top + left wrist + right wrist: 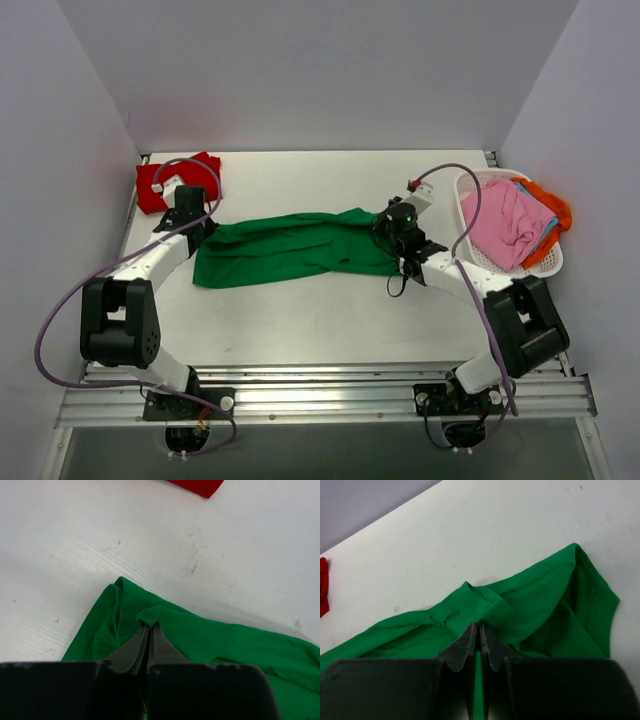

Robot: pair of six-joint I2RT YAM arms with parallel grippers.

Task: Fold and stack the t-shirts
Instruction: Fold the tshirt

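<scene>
The green t-shirt (290,248) lies stretched left to right across the middle of the table. My left gripper (203,228) is shut on its left end; in the left wrist view the gripper (149,626) pinches a fold of the green t-shirt (210,635). My right gripper (392,238) is shut on its right end; in the right wrist view the gripper (479,626) pinches bunched cloth of the green t-shirt (540,600). A folded red t-shirt (165,180) lies at the back left. Pink (505,225), orange (553,205) and blue t-shirts sit in the basket.
The white lattice basket (470,205) stands at the right edge of the table, close to my right arm. White walls enclose the back and both sides. An aluminium rail (320,395) runs along the near edge. The red t-shirt's corner shows in the left wrist view (197,486).
</scene>
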